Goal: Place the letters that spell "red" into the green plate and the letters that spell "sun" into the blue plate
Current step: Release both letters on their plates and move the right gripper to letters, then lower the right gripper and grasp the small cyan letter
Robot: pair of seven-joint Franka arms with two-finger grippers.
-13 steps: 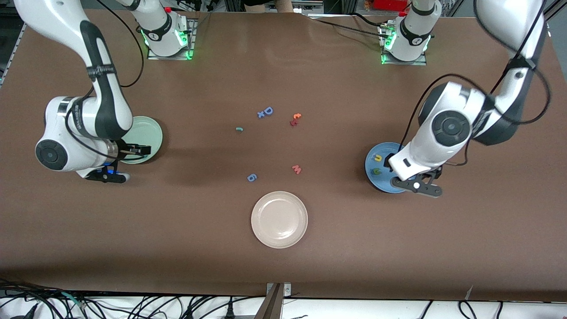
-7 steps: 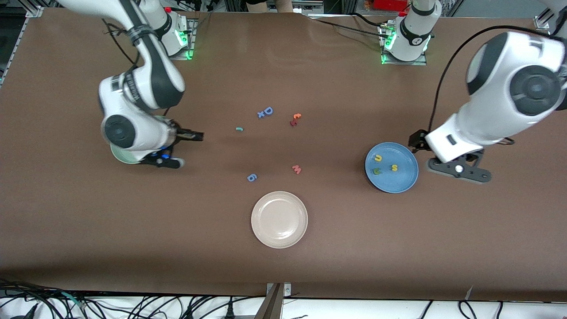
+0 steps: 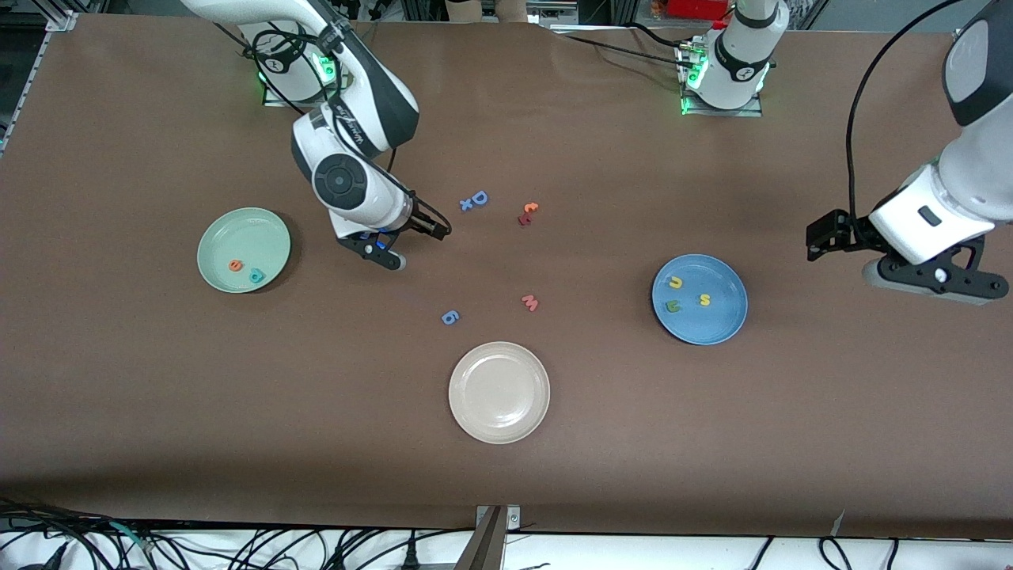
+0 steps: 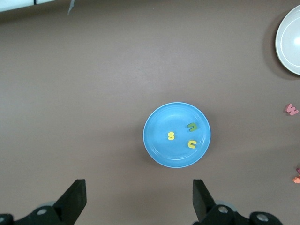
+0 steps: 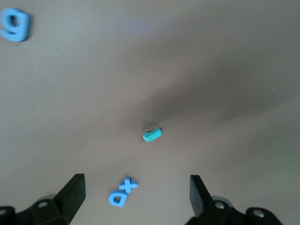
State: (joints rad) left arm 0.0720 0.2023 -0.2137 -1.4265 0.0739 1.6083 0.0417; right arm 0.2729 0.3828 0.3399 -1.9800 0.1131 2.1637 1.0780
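Holding e, d: green plate | s, n, u: blue plate | both grippers' jaws apart

Robotics lab, brown-covered table, bolted arm bases, loose cables along table edge

Three plates, twelve letters, two arms.
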